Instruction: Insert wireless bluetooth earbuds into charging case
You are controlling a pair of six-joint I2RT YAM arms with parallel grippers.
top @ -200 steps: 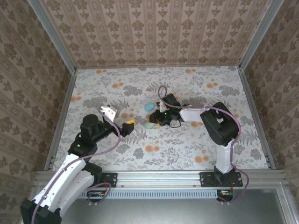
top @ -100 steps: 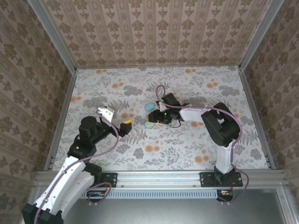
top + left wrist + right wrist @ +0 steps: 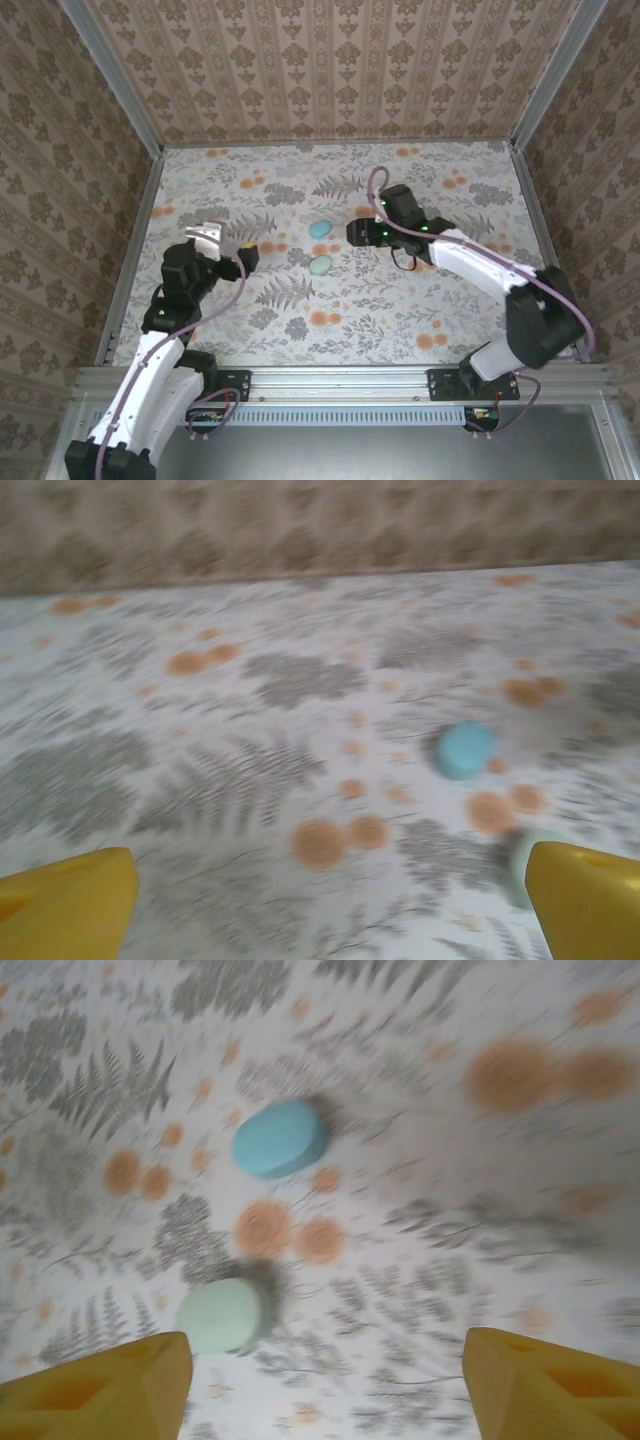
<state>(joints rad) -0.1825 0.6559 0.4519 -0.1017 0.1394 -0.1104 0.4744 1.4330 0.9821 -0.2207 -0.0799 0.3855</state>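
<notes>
Right claw stands wide: in the right wrist view its yellow fingers sit at the two lower corners, with nothing between them but the flower-patterned bench. From above, this claw is at 3 o'clock of the charging case, near it but apart, with its tips pointing toward 9 o'clock. The tips do not touch the bench.

The charging case lies flat on the bench a little beyond the middle. It is a sky-blue oval pebble whose lid looks shut. A pale green oval of much the same size lies at 6 o'clock of the case, close by but not touching it. In the right wrist view, which is blurred, the case is at about 11 o'clock from the gap between the fingers. The pale green oval there is just beside the tip of the finger at the lower left corner.

Left claw is also spread wide and holds nothing, with a yellow finger at each lower corner of the left wrist view. From above it is at 9 o'clock of the pale green oval, well apart from it. In the left wrist view the case is a blurred blue spot at 2 o'clock, and the pale green oval is partly hidden behind the finger at the lower right corner.
</notes>
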